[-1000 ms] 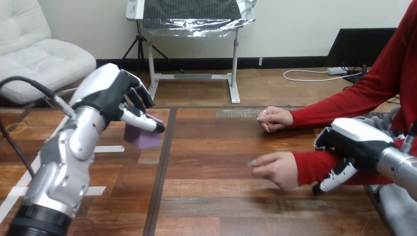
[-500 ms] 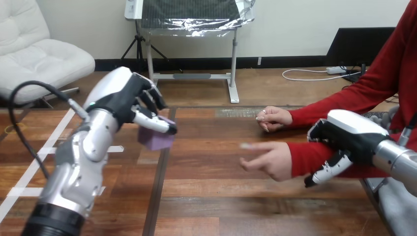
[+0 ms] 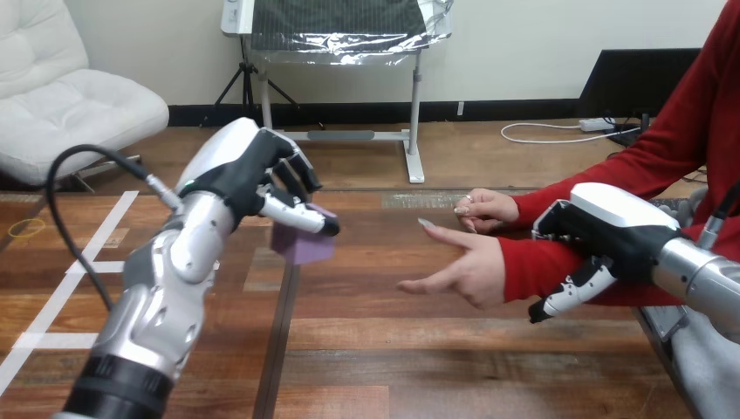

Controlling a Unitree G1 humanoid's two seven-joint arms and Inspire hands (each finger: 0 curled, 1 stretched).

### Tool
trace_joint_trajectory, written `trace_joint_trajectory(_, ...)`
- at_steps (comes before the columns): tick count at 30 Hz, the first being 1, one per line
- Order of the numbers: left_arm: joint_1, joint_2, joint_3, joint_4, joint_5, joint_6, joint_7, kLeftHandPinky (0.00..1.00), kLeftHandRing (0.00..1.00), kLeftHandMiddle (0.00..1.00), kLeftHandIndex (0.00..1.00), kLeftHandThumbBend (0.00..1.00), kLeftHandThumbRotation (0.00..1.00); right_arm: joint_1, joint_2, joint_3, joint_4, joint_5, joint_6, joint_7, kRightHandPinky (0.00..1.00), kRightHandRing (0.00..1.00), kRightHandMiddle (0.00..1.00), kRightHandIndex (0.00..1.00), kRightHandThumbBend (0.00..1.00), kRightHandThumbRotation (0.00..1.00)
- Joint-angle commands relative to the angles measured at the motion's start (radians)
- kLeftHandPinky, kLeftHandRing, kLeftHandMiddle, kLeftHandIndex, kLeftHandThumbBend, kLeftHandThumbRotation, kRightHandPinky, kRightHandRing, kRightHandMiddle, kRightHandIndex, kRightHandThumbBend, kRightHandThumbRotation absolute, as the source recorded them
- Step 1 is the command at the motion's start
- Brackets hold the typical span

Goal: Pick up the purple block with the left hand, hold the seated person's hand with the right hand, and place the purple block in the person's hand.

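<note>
The purple block [image 3: 303,242] hangs above the table, left of centre, pinched between the thumb and curled fingers of my left hand [image 3: 253,175]. At the right, my right hand [image 3: 602,231] is curled round the person's red-sleeved forearm [image 3: 545,266]. The held arm's hand [image 3: 458,266] is open, its fingers spread toward the left, a short gap from the block. The person's other hand [image 3: 484,209] rests as a loose fist on the table behind it.
The wooden table [image 3: 375,349] has a dark seam running down its left part. White tape marks [image 3: 87,266] lie on the table at the left.
My left hand has carried the purple block rightward. My right hand has drawn the person's arm leftward, and the person's hand has opened from a loose fist and risen.
</note>
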Motion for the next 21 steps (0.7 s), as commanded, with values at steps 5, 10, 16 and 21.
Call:
trace_joint_trajectory(5, -0.125, -0.030, -0.007, 0.032, 0.002, -0.029, 0.026, 0.34, 0.39, 0.45, 0.44, 0.81, 0.00, -0.021, 0.044, -0.038, -0.105, 0.051, 0.022, 0.032, 0.27, 0.28, 0.32, 0.33, 0.90, 0.23)
trace_joint_trajectory(10, -0.142, -0.048, -0.013, 0.059, 0.001, -0.041, 0.030, 0.34, 0.40, 0.45, 0.43, 0.81, 0.00, -0.015, 0.053, -0.042, -0.133, 0.068, 0.041, 0.049, 0.28, 0.29, 0.33, 0.34, 0.90, 0.26)
trace_joint_trajectory(16, -0.163, -0.069, -0.020, 0.096, 0.000, -0.061, 0.042, 0.35, 0.40, 0.45, 0.43, 0.81, 0.00, -0.012, 0.065, -0.044, -0.155, 0.086, 0.057, 0.063, 0.28, 0.29, 0.33, 0.34, 0.89, 0.24)
trace_joint_trajectory(21, -0.182, -0.086, -0.027, 0.128, 0.004, -0.074, 0.049, 0.35, 0.40, 0.45, 0.43, 0.81, 0.00, -0.009, 0.072, -0.044, -0.178, 0.087, 0.070, 0.067, 0.27, 0.28, 0.33, 0.34, 0.89, 0.23)
